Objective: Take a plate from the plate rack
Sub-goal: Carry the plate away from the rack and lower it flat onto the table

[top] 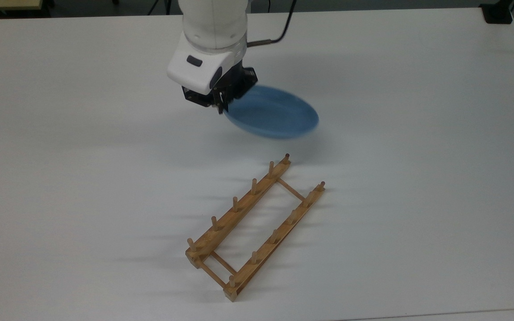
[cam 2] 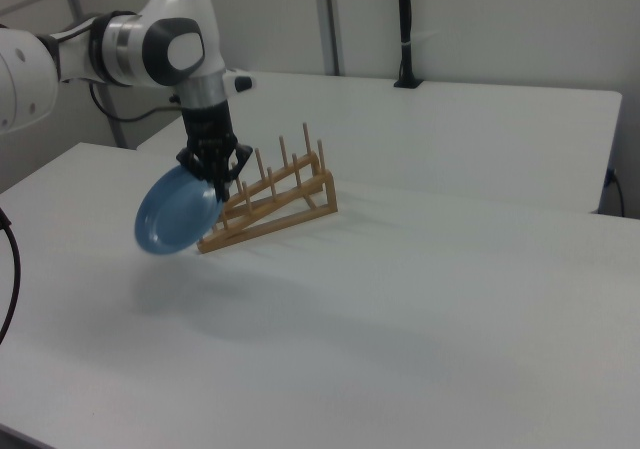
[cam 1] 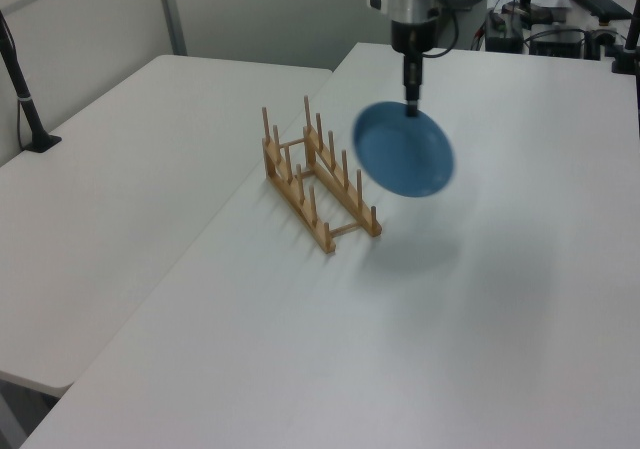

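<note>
Bench (top: 417,133): white, carries just the rack. Plate rack (top: 253,227) sits with every slot bare, pegs upright. Plate (top: 272,112) is airborne, well clear of the rack, on the rack's far side in the top view; in the left view it hangs to the rack's right, tilted, face toward the camera. Hand (top: 222,107) is pinching the plate's rim at one edge; the plate is blurred, so the exact bite depth is probably shallow, hard to confirm. Step: extraction done, now carrying. Next move calls for a steady wrist; the edge grip could let the plate pivot.
</note>
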